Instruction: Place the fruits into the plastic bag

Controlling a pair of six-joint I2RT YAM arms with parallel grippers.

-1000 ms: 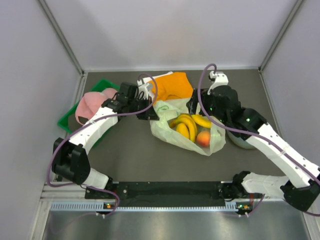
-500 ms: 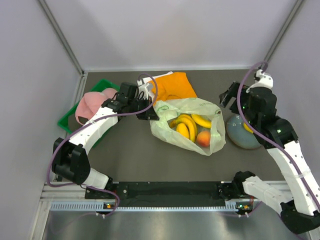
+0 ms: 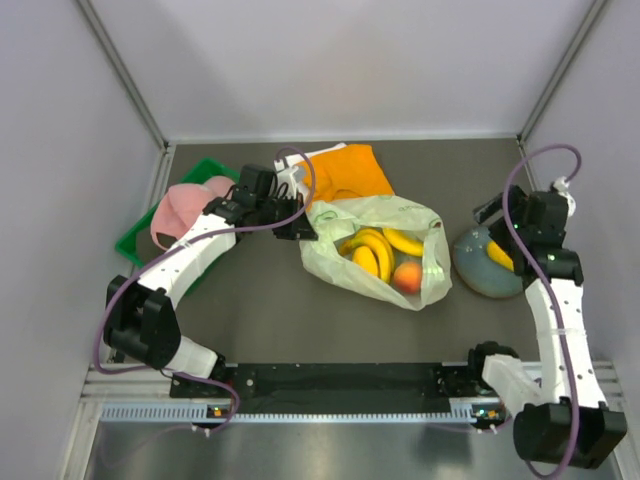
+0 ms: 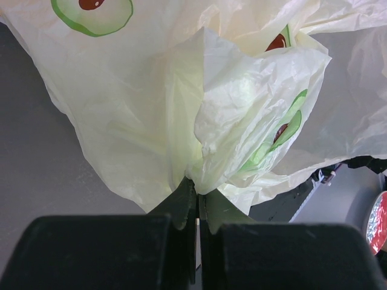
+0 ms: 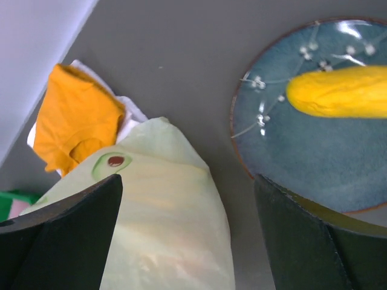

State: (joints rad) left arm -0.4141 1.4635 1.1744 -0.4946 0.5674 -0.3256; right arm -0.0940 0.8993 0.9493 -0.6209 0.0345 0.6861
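The pale green plastic bag (image 3: 375, 250) lies at mid-table with yellow bananas (image 3: 372, 250) and an orange-red fruit (image 3: 406, 277) inside. My left gripper (image 3: 300, 228) is shut on the bag's left edge (image 4: 205, 145), holding it up. A yellow banana (image 3: 499, 255) lies on the blue-grey plate (image 3: 480, 272) at the right; it also shows in the right wrist view (image 5: 338, 93) on the plate (image 5: 290, 139). My right gripper (image 3: 492, 212) is open and empty, above the gap between the bag (image 5: 163, 229) and the plate.
An orange cloth (image 3: 350, 170) lies behind the bag and shows in the right wrist view (image 5: 72, 115). A green tray (image 3: 140, 240) with a pink cap (image 3: 185, 205) stands at the far left. Enclosure walls close in on both sides.
My right arm has swung away from the bag's mouth to the right, over to the plate. The left gripper and the bag have not moved.
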